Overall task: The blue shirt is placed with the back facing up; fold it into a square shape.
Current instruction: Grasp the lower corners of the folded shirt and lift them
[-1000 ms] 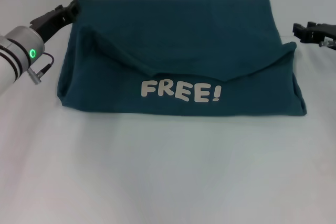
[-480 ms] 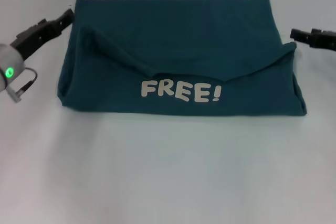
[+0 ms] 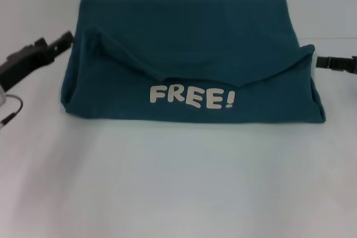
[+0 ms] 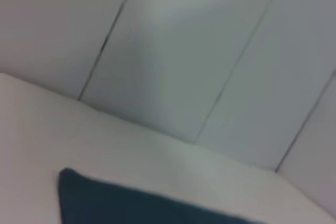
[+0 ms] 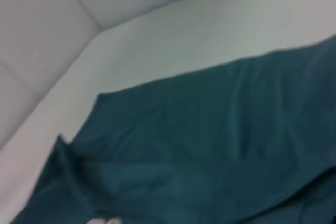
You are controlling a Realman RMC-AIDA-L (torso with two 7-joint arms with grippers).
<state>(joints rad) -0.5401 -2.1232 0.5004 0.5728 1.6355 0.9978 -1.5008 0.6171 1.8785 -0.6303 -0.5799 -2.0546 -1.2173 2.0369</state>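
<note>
Both grippers have drawn back from the cloth over the last second: the left one has slid down and outward from the far left corner, and the right one has dropped toward the right edge.

From the head camera, the blue shirt (image 3: 189, 59) lies folded into a wide rectangle on the white table (image 3: 178, 182), its two side flaps meeting in a shallow V above the off-white "FREE!" lettering (image 3: 192, 97). The left gripper (image 3: 62, 42) hangs just off the shirt's left edge, apart from the fabric; its fingers are wide open, though the angle is poor. The right gripper (image 3: 323, 62) sits just beside the right edge, and whether its fingers are apart or together cannot be told.

From the left wrist camera, only a dark corner of the shirt (image 4: 121, 205) shows on the table, below a pale panelled wall (image 4: 184, 51).

From the right wrist camera, the shirt (image 5: 210, 140) fills most of the frame, with bare table beyond.
</note>
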